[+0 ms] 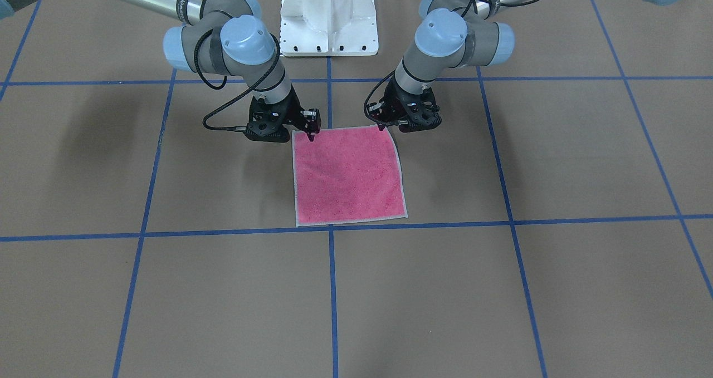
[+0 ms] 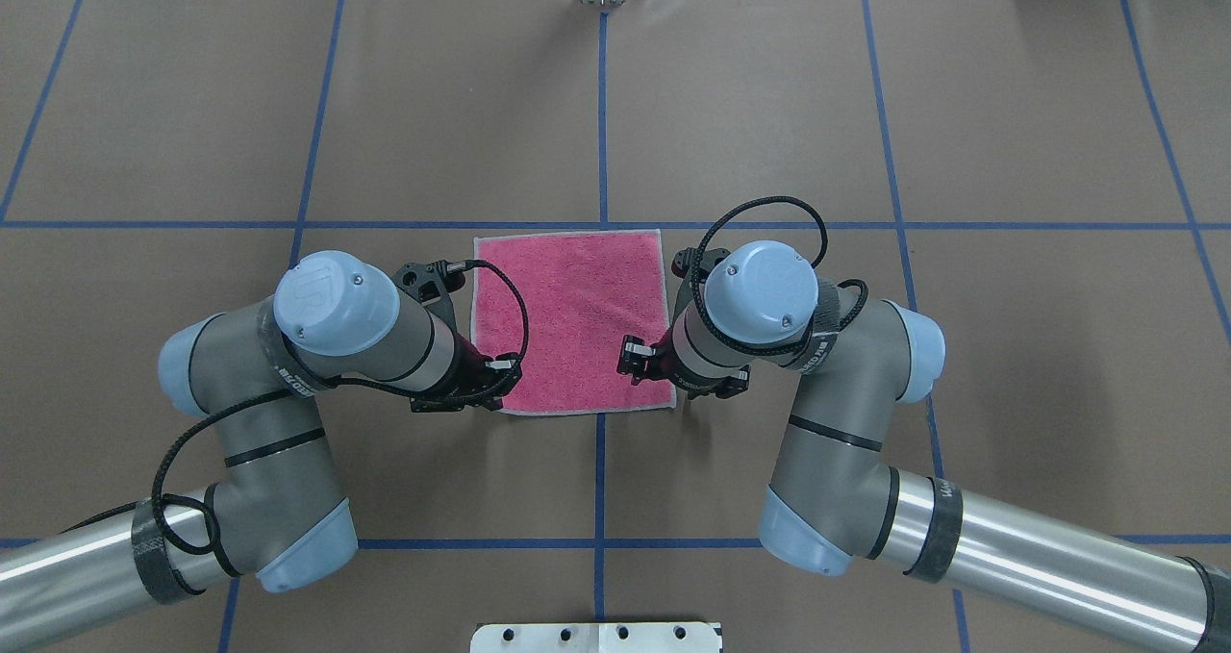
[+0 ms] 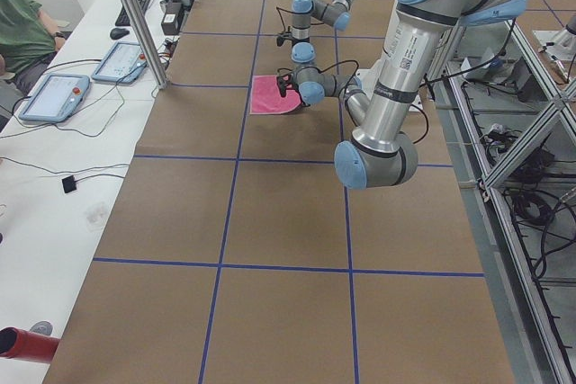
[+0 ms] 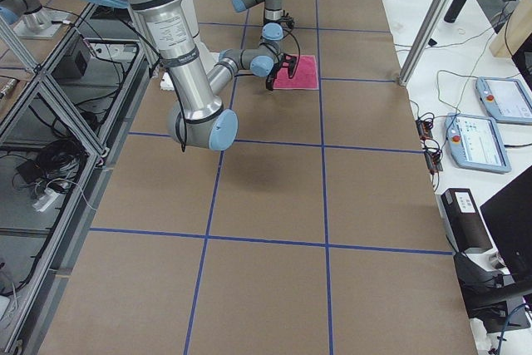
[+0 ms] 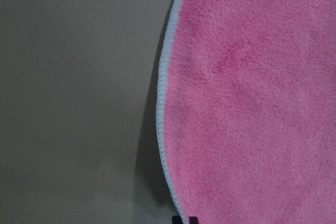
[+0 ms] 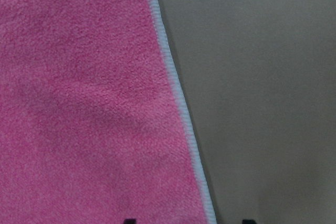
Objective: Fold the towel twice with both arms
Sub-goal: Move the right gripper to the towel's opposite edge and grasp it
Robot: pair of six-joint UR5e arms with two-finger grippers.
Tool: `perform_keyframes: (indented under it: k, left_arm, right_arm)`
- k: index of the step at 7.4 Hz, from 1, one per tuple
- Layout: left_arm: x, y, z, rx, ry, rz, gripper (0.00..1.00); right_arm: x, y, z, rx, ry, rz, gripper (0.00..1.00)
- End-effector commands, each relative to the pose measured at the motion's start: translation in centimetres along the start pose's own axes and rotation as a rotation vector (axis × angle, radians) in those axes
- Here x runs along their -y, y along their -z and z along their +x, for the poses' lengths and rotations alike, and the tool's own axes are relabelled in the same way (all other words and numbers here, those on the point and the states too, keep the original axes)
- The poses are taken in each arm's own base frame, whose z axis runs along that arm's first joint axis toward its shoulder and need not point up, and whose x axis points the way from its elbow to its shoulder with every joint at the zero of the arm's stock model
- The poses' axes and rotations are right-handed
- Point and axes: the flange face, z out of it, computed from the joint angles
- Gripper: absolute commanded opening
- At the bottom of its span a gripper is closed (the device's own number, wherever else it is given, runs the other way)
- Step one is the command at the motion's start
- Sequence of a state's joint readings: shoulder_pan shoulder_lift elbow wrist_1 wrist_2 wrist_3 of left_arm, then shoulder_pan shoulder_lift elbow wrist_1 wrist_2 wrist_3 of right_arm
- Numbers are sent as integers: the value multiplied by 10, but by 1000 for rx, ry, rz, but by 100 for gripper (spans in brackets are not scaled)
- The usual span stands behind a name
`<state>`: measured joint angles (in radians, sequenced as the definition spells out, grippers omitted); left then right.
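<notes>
From across the robot, the towel (image 1: pixel 348 177) lies flat on the brown worktop (image 1: pixel 557 289), pink face up, just in front of the white pedestal (image 1: pixel 328 16). It is a near-square terry cloth with a pale stitched border. Its side away from the pedestal runs along a blue tape line (image 1: pixel 445 224). The right claw (image 1: pixel 312 136) and the left claw (image 1: pixel 384 124) stand at the two towel corners nearest the pedestal, tips down at the cloth.

From above, the towel (image 2: pixel 577 297) is centred ahead of the pedestal (image 2: pixel 596 637), its nap even and unwrinkled. The left claw (image 2: pixel 498 376) and the right claw (image 2: pixel 630 360) lean in over its two pedestal-side corners, one from each side.

In the left-end view the towel (image 3: pixel 270 96) is a small pink patch out from the pedestal, its near corner curling slightly beside the near arm's claw. In the right-end view the towel (image 4: pixel 301 71) shows as a flat pink square.

The left wrist camera shows fuzzy pink pile and the ribbed pale border, which bows and casts a shadow on the worktop. Two dark fingertips sit close together right on that border, so the left claw looks pinched on the towel's edge.

The right wrist camera shows the same pink pile and a straight border. Its two dark fingertips stand wide apart, one over the cloth and one over bare worktop, with nothing gripped.
</notes>
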<state>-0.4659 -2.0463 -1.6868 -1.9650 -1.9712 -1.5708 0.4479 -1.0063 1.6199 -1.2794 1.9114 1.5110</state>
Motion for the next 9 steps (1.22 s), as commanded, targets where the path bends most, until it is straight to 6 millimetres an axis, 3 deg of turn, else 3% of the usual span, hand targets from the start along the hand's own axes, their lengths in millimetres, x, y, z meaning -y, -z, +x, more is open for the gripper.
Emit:
perform_keyframes:
  k: [1, 3, 7, 9]
  left_arm:
    - [0, 0, 0, 1, 1, 0, 0]
    - [0, 0, 0, -1, 0, 0, 0]
    - [0, 0, -1, 1, 1, 2, 0]
    - [0, -1, -1, 3, 0, 1, 0]
  right_arm:
    - [-1, -2, 1, -3, 0, -1, 71]
    - [-2, -5, 2, -8, -1, -3, 66]
    - [-4, -8, 1, -10, -1, -8, 66]
    - [-3, -7, 1, -10, -11, -6, 47]
